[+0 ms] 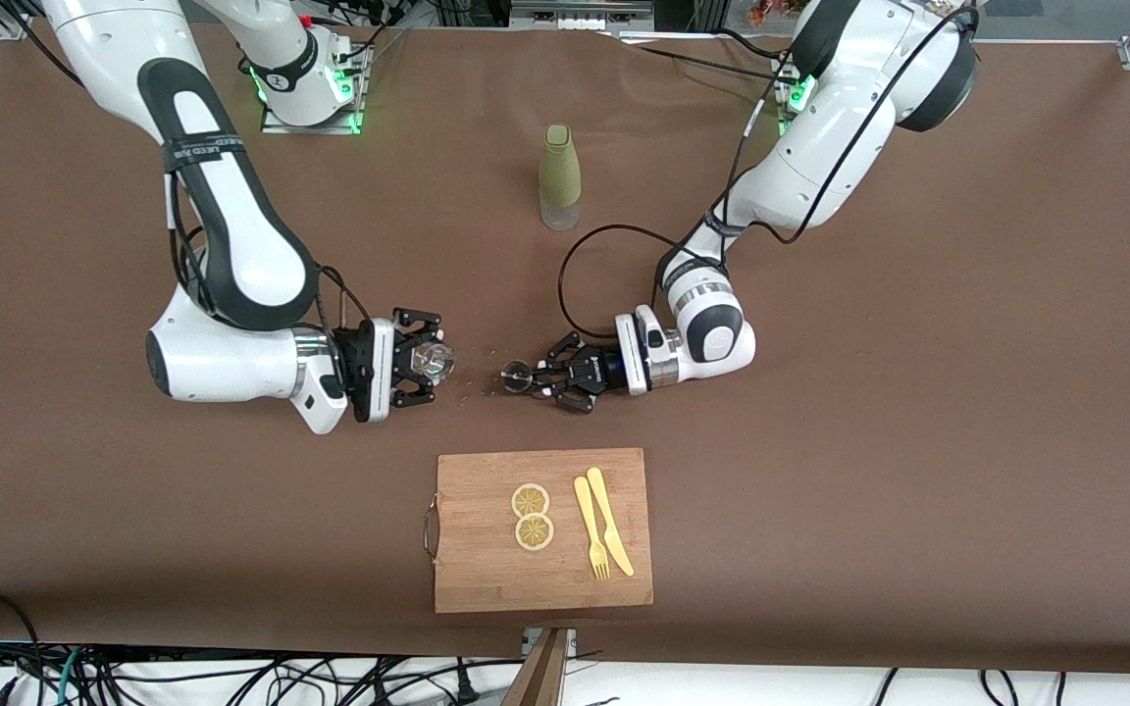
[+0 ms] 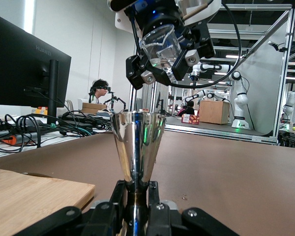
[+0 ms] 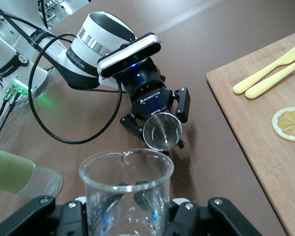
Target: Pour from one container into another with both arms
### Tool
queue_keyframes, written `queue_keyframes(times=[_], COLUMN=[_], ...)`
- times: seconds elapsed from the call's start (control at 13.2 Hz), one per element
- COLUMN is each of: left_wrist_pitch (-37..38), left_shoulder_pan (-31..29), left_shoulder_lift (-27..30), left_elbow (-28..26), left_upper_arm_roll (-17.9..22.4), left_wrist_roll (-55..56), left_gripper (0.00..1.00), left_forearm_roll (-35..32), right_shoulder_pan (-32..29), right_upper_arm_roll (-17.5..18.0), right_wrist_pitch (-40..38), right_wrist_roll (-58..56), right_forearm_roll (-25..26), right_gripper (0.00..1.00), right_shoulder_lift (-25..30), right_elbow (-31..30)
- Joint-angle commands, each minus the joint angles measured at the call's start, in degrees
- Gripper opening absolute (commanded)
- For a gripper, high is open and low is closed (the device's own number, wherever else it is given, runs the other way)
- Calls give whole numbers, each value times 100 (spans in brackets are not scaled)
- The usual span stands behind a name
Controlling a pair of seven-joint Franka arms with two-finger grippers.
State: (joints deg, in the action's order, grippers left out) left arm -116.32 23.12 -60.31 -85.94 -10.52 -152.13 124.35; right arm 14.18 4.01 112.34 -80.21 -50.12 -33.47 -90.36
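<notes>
The right claw [image 1: 425, 361] comes first, toward the right arm's end of the desk [image 1: 918, 441], up over the brown surface. Its fingers are closed around a clear glass beaker [image 1: 431, 362], which the left wrist view shows raised and tilted above the metal cup. A few small crumbs [image 1: 482, 378] lie on the desk between the two claws.

Next is the left claw [image 1: 538, 378], low at the desk and clamped on the stem of a shiny metal cup [image 1: 516, 376] that stands upright with its mouth open to the beaker [image 3: 125, 189].

Farther from the front camera than both claws, an olive-green bottle [image 1: 559, 176] stands upright. Nearer to that camera lies a wooden cutting board [image 1: 542, 579] with two lemon slices [image 1: 532, 516] and, beside them, a yellow fork [image 1: 590, 529] and a yellow knife [image 1: 610, 522].
</notes>
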Motion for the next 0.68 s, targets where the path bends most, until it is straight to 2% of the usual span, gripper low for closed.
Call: queue_keyframes(times=[0.0,0.23,0.61], left_wrist_pitch=[-234,-234,-225], left_shoulder_pan=[113,184,210], left_shoulder_lift=[-148,-157,-157], left_elbow=[270,279,279], left_upper_arm_roll=[-38,-38,-38], left_wrist_roll=[-502,-502,-511], left_gripper=[0,0,0], left_forearm_roll=[309,466,476], right_shoulder_pan=[391,629,823], right_upper_arm_roll=[-251,-252,-252], right_wrist_pitch=[191,438,561], right_wrist_roll=[356,803,1428], right_forearm_roll=[37,133,924], right_gripper=[18,18,18], right_shoulder_lift=[95,86,69], right_elbow=[27,44,203])
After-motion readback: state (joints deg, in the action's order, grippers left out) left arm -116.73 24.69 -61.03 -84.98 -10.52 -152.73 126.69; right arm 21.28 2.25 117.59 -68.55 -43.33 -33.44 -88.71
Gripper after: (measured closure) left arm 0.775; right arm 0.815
